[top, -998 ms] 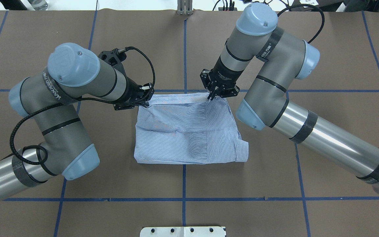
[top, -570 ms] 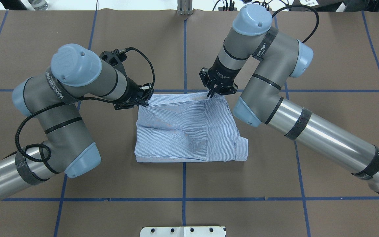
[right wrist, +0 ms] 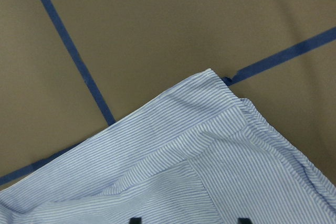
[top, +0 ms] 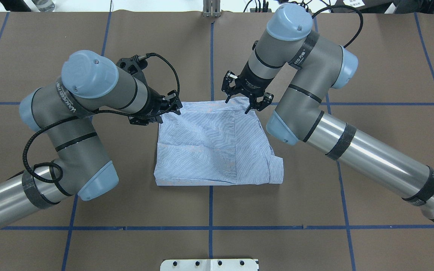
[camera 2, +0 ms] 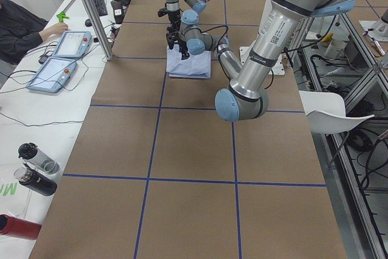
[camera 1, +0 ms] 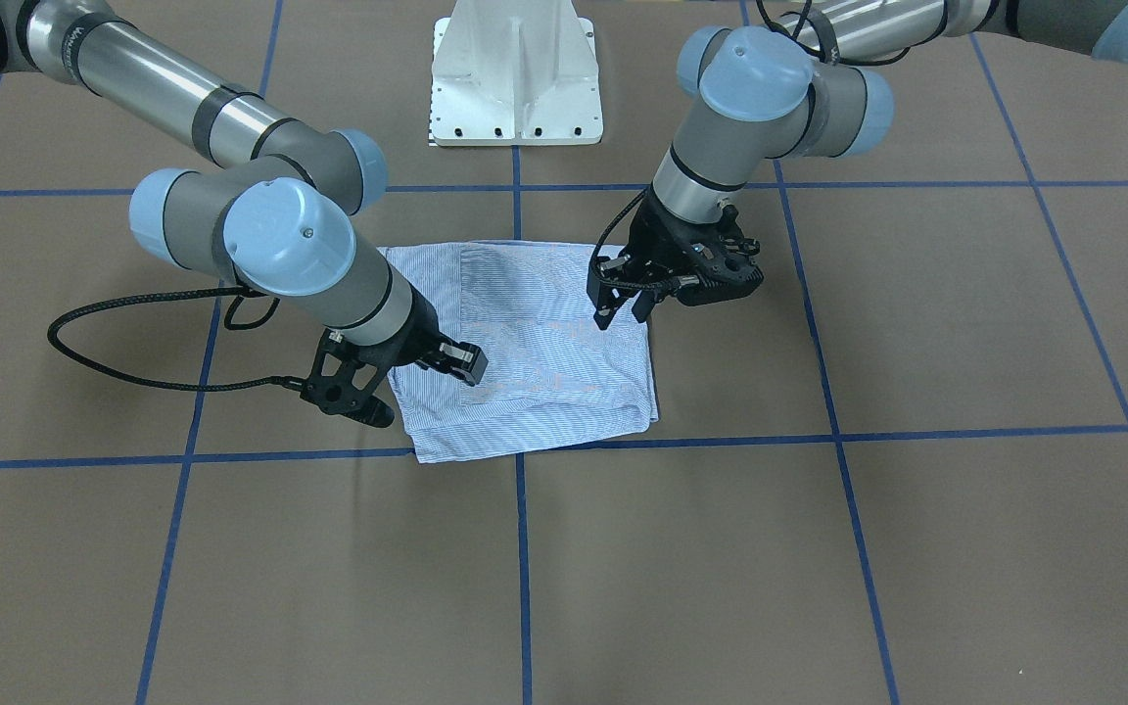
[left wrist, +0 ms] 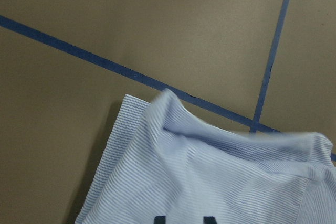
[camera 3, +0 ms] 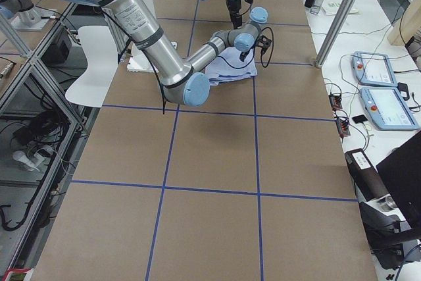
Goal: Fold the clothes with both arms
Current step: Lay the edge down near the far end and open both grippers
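The blue-and-white pinstriped shirt (top: 209,146) lies folded into a rectangle at the middle of the brown table, and also shows in the front view (camera 1: 525,343). My left gripper (top: 169,113) hovers over its far left corner, jaws apart and empty; in the front view (camera 1: 621,315) it hangs just above the cloth. My right gripper (top: 237,104) is over the far right corner, fingers spread and empty. Both wrist views look down on a shirt corner (left wrist: 184,177) (right wrist: 210,171), with the fingertips apart at the bottom edge.
Blue tape lines (top: 211,210) grid the brown table cover. The white pedestal base (camera 1: 515,78) stands on the robot's side. An operator sits at a white side bench with control tablets (camera 2: 60,59) and bottles (camera 2: 33,168).
Both grippers were pinched on the shirt's far edge; now both have opened and let it go. The far edge has settled slightly farther out, and both wrists have stayed at about the same height.
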Robot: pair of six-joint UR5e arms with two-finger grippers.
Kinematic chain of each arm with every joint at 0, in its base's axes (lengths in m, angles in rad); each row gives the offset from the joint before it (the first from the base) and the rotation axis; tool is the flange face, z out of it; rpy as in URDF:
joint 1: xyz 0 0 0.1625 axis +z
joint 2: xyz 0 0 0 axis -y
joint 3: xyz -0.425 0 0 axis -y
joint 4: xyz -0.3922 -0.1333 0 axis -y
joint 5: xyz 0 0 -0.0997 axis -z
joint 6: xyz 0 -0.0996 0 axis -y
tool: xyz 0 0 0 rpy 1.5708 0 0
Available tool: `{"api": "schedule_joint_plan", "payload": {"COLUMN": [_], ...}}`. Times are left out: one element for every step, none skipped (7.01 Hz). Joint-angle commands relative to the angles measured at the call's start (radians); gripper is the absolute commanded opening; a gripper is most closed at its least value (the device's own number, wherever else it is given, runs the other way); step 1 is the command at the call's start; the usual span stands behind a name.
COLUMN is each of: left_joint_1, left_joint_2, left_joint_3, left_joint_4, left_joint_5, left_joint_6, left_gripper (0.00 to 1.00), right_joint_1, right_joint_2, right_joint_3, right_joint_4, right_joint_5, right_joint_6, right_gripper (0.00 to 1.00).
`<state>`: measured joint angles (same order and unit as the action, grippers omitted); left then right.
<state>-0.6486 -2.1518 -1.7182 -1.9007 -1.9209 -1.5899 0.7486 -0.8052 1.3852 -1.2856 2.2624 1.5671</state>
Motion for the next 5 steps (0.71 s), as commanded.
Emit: {"api": "schedule_joint_plan", "payload": {"left_joint_1": [-0.046, -0.090, -0.115, -0.138, -0.167], "left_joint_2": [0.000, 0.009, 0.026, 0.059, 0.113], "left_joint_3": [0.000, -0.003, -0.023, -0.070, -0.116], "left_joint_4": [0.012, 0.037, 0.076, 0.104, 0.117], "left_joint_5": [-0.004, -0.050, -0.055, -0.055, -0.055], "left_joint_6": [0.001, 0.013, 0.057, 0.191, 0.282], "left_gripper": [0.99, 0.99, 0.99, 0.99, 0.99], "right_joint_1": [-0.003, -0.003, 0.001, 0.035, 0.091], "right_joint_2": [-0.003, -0.006, -0.023, -0.054, -0.099], "right_joint_3": [0.017, 0.038, 0.081, 0.101, 0.130], "right_joint_4": [0.011, 0.009, 0.006, -0.001, -0.007], "right_joint_5": [-0.004, -0.030, -0.079, -0.098, -0.099], "right_joint_6": [-0.005, -0.010, -0.086, -0.166, -0.250], "right_gripper": [1.00, 1.00, 1.00, 1.00, 1.00]}}
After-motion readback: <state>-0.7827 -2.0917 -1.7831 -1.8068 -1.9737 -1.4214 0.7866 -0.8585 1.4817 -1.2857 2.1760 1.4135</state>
